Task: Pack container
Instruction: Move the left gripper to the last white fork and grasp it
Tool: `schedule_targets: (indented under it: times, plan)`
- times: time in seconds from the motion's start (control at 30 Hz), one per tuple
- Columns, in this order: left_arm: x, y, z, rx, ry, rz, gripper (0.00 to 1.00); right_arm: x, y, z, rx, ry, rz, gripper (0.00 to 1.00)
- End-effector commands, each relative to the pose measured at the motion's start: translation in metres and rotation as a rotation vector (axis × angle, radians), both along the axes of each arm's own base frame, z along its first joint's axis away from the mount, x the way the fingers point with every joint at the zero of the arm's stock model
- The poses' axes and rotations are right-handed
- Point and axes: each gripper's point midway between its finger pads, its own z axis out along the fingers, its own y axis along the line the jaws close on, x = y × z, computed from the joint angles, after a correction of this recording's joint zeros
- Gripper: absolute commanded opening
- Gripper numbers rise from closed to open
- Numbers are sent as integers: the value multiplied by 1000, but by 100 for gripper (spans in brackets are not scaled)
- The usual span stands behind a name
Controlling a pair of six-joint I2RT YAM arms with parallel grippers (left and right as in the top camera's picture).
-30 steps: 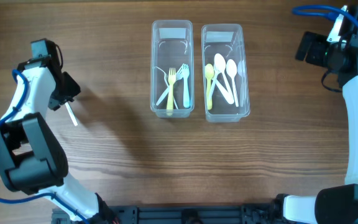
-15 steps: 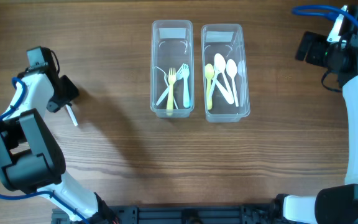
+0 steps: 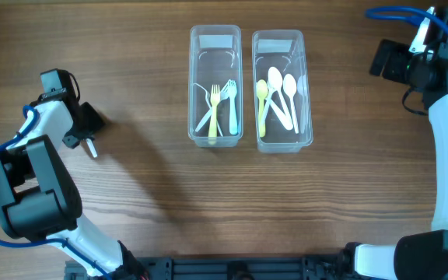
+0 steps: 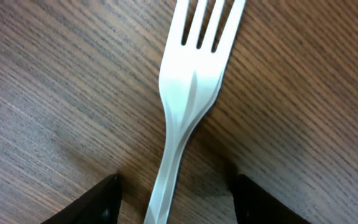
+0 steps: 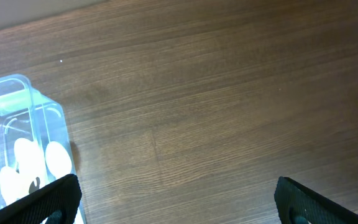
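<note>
Left pincer (image 4: 176,202) spread wide astride a white fork (image 4: 188,93) lying on the desk (image 4: 303,124); right pincer (image 5: 176,202) spread at far right.

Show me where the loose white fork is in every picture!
Overhead: white fork at far left, its handle poking out below the left gripper.
Left wrist: centre, tines up, between the dark fingers.
Right wrist: not in it.
Shared landmark: the wooden table.
</note>
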Motion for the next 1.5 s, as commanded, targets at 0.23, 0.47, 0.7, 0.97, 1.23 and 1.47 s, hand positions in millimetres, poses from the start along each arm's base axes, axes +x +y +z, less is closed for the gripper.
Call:
schedule_targets:
  times: [0.23, 0.47, 0.7, 0.97, 1.23, 1.47]
  plan:
    - [1, -1, -9, -8, -1, -14, 47, 1, -3, -1, -14, 6, -5, 100]
    - [2, 0, -9, -7, -4, -14, 25, 0, -3, -1, -15, 5, -5, 100]
    - [1, -1, -9, -8, 0, -14, 4, 1, -3, -1, -14, 5, -5, 100]
    - [10, -8, 11, -46, -58, -27, 4, 1, -3, -1, -14, 6, -5, 100]
    - [42, -41, 124, -146, -342, -127, 4, 1, -3, -1, -14, 5, -5, 100]
    - [41, -107, 199, -141, -513, -303, 4, 1, -3, -1, -14, 6, -5, 100]
